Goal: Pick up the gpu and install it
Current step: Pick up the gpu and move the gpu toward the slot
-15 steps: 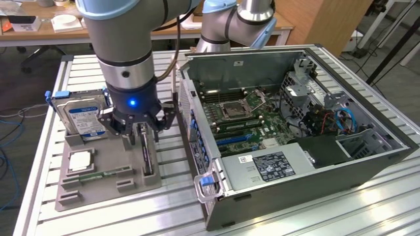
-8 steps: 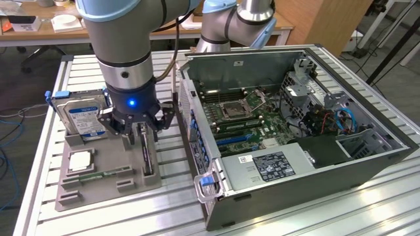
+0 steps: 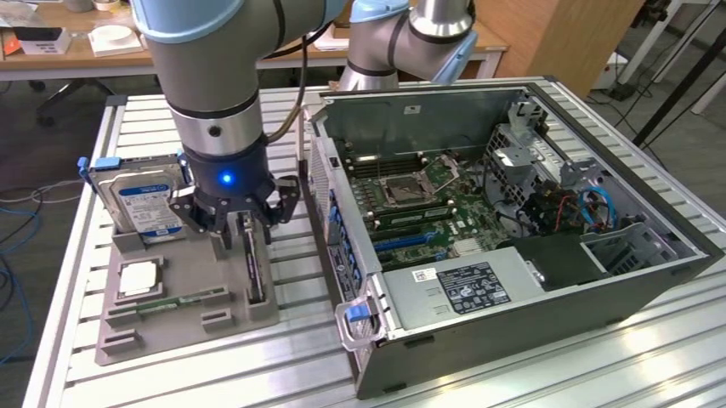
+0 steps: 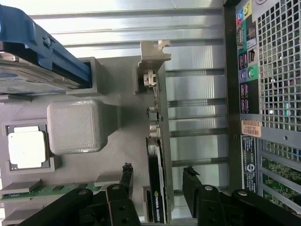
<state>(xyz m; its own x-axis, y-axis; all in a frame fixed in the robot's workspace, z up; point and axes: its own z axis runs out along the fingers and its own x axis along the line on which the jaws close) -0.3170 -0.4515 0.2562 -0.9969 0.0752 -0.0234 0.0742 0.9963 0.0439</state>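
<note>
The gpu [image 3: 254, 268] stands on edge in a slot of the grey holder tray [image 3: 182, 327], to the exterior view's left of the open computer case [image 3: 511, 221]. In the wrist view the gpu [image 4: 155, 155] shows its narrow black edge with the NVIDIA label, with a silver bracket [image 4: 153, 61] at its far end. My gripper [image 3: 235, 219] hangs just above the card. It is open: the two black fingertips [image 4: 126, 175] stand on either side of the card without touching it, and the gripper [image 4: 158, 179] holds nothing.
On the same tray sit a blue-labelled hard drive [image 3: 142, 204], a square processor [image 3: 138, 277] and a memory stick [image 3: 187, 299]. The case's rear panel [image 4: 263, 94] runs close beside the tray. A second arm's base [image 3: 397, 42] stands behind the case.
</note>
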